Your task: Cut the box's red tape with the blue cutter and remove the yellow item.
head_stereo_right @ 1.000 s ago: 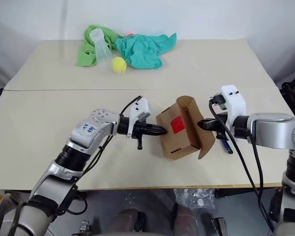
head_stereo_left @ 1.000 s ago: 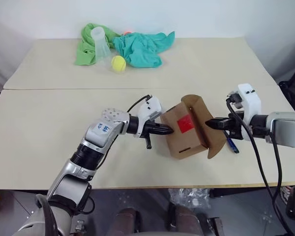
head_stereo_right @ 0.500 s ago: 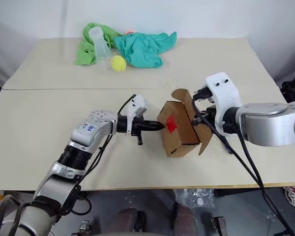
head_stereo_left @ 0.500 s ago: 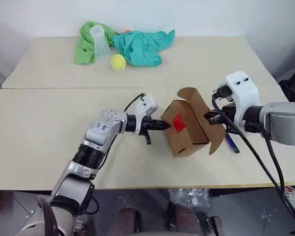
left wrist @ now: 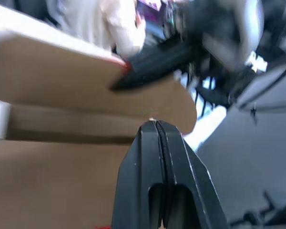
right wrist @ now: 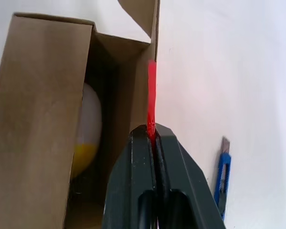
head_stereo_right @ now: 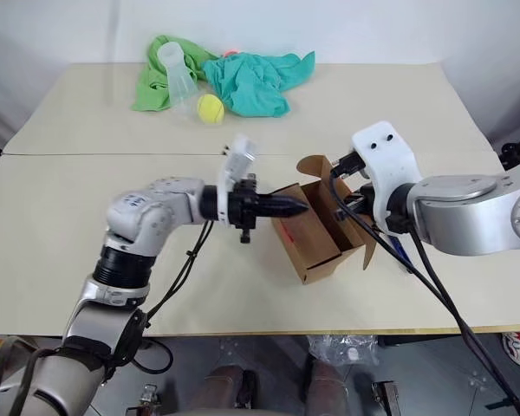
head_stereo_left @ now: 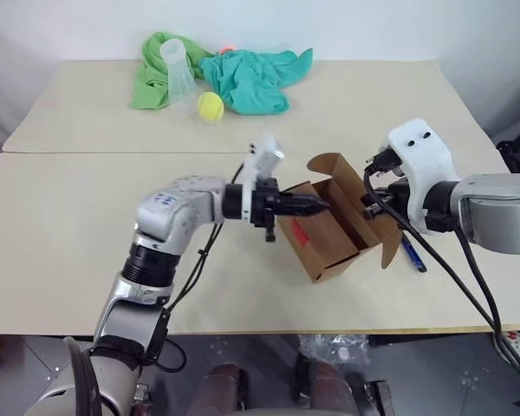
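The brown box [head_stereo_left: 329,234] stands open on the table between my arms, tilted, with its flaps spread. My right gripper [right wrist: 151,129] is shut on the edge of the right flap, where a strip of red tape [right wrist: 152,95] runs along the cardboard. My left gripper [head_stereo_left: 316,206] is shut, and its tip is moving through the air above the box. The yellow item [right wrist: 88,138], yellow with a white end, lies deep inside the box. The blue cutter [head_stereo_left: 412,254] lies on the table just right of the box, touched by neither gripper.
At the far side of the table [head_stereo_left: 69,225] lie a green cloth [head_stereo_left: 154,78] and a teal cloth [head_stereo_left: 251,80], with a clear plastic cup [head_stereo_left: 180,69] and a tennis ball [head_stereo_left: 211,106] beside them. The table's front edge runs close below the box.
My left gripper has risen from the box's side into the air above the box. The box has turned, so its red patch is mostly hidden. My right wrist has rolled, still gripping the flap.
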Action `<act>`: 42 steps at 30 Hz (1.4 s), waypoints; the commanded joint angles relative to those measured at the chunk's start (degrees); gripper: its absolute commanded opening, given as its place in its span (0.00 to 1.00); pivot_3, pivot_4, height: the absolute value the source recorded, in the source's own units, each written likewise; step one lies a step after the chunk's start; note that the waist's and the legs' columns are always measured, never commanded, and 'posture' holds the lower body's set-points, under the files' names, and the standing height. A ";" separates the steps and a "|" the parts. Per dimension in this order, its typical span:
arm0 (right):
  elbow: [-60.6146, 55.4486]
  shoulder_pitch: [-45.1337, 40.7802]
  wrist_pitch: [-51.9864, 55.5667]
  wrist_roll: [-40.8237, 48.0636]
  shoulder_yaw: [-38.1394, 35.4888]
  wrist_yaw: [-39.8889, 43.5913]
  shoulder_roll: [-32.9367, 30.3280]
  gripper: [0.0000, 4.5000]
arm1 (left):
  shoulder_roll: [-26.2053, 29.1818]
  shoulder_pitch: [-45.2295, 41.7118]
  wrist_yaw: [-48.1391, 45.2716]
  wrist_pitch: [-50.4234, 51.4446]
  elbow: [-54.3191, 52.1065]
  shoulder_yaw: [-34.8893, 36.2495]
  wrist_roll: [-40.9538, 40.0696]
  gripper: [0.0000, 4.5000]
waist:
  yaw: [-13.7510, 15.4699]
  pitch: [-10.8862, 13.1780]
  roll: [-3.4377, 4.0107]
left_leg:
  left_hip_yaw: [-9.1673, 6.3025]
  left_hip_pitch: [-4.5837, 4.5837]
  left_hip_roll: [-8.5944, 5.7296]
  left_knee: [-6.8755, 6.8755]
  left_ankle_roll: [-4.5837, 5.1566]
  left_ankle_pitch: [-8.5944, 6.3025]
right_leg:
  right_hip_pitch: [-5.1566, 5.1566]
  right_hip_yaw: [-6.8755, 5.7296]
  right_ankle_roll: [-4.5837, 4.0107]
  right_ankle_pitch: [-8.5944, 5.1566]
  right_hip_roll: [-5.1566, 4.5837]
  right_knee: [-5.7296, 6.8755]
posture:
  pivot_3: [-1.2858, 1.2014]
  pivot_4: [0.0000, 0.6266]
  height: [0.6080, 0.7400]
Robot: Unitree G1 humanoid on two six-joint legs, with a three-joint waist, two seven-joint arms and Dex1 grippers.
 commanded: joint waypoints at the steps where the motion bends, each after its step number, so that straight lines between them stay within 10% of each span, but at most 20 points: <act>1: -1.20 -1.25 -1.98 0.72 -0.31 -1.54 0.48 0.01 | 0.07 -0.07 -2.03 -6.57 1.85 -4.26 4.36 0.00 | -0.08 0.00 0.00 | 0.01 0.01 0.00 0.00 0.00 0.00 | 0.00 0.00 0.00 0.00 0.00 0.00 | 0.52 0.24 1.00; 24: 0.17 12.14 -3.36 0.72 -11.97 6.74 -11.30 0.01 | 13.47 5.99 -4.22 -17.23 1.30 -11.42 18.33 0.00 | 0.27 -0.03 0.04 | -0.18 0.37 0.11 0.23 0.09 0.03 | 0.53 0.09 -0.13 0.13 -0.05 -0.14 | 0.52 0.24 1.00; 42: 0.59 25.17 -7.47 0.72 -11.53 4.72 -2.52 0.01 | 9.24 5.69 1.77 -19.97 3.56 -9.69 24.57 0.00 | 1.37 -0.01 0.03 | -0.07 0.04 0.06 0.10 0.24 0.10 | 0.36 -0.05 0.10 0.54 0.00 -0.52 | 0.52 0.24 1.00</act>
